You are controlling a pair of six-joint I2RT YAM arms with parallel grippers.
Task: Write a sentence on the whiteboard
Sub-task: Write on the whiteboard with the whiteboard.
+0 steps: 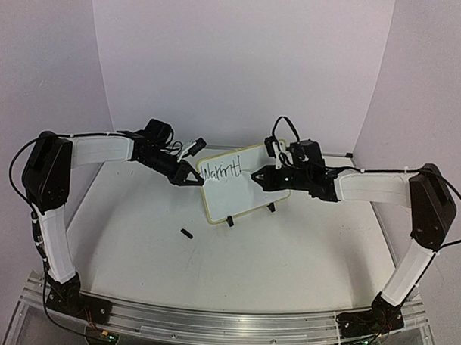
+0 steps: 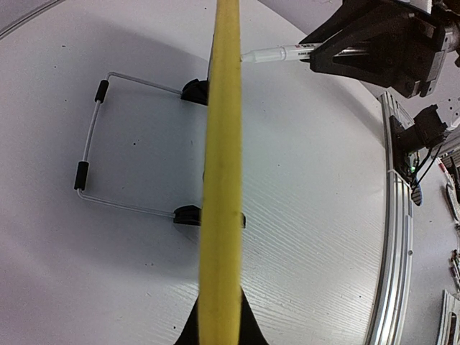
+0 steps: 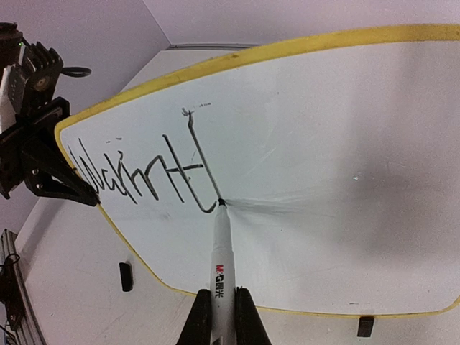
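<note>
Whiteboard [image 1: 245, 197]: stands near the middle of the bench [image 1: 288, 254] on its two black clip feet [image 2: 188, 214]; the wire stand [image 2: 93, 136] is behind it; the writing face is turned to the right arm.
Sentence [image 3: 136, 172]: only one word is there, roughly "Warmth", in the upper left part of the board; I judge that most of the writing is not yet done.
Left gripper [image 1: 194, 176]: clamped on the left yellow rim, just beside the first letter.
Right gripper [image 3: 223, 316]: closed on the marker [image 3: 221, 248]; its tip touches the board at the foot of the last letter.
Risk, board: the push of the tip may tilt the board backward or slide it on the bench; the cause would be the left grip slipping on the thin rim, because the stand looks light.
Risk, stroke: the marker is held at its rear end, so it may turn in the jaws; then the strokes become weak or broken.
Risk, space: the letters are large; the remaining words may not fit unless a second line is started lower.
Risk, smear: fresh ink may smear if the marker body or a gripper passes over it.
Small black piece [image 1: 186, 233]: lies on the bench in front of the board, apart from it; perhaps the cap, I cannot tell; an arm may knock it.
</note>
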